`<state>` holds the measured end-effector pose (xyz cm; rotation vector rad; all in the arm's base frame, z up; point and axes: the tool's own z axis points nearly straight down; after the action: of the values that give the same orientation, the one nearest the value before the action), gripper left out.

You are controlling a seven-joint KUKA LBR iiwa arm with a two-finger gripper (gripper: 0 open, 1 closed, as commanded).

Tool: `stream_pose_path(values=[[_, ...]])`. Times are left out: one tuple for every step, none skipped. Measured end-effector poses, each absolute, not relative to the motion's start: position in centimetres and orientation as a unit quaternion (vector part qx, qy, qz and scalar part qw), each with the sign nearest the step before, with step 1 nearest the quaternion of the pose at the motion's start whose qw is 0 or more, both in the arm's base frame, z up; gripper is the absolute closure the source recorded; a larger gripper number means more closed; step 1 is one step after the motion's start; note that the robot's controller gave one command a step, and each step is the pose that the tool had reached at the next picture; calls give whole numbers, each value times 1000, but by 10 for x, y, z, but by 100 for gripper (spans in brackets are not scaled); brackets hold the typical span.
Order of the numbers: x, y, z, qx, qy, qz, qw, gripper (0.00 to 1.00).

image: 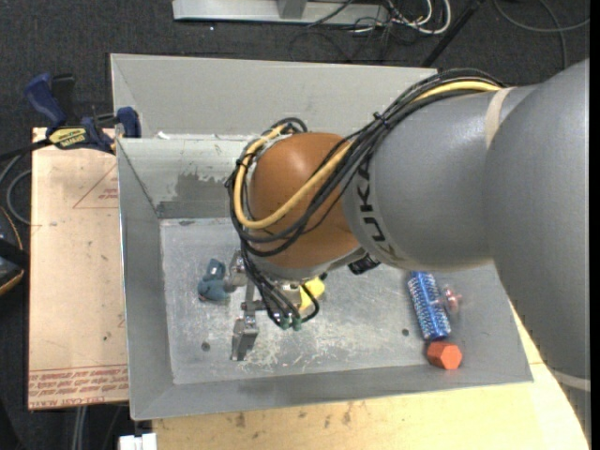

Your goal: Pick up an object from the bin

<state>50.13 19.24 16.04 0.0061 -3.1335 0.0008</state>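
Observation:
My gripper hangs low over the front left part of the bin floor, under the orange dome of the wrist. A small blue-grey thing lies just up and to the left of it, apart from it. A yellow thing lies to the right of the gripper, partly hidden by the wrist and its cables. Nothing shows in the gripper.
At the bin's right side lies a blue ribbed cylinder with an orange cap at its near end and a small pink piece beside it. The arm covers the bin's upper right and much of the middle.

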Motion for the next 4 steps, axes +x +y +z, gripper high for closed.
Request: stream_pose_path(values=[[506, 153, 74, 88, -996, -3, -4, 0], [532, 45, 116, 47, -999, 1, -3, 0], [599, 47, 136, 15, -1000, -1, 7, 0], [619, 4, 82, 92, -996, 0, -2, 0]])
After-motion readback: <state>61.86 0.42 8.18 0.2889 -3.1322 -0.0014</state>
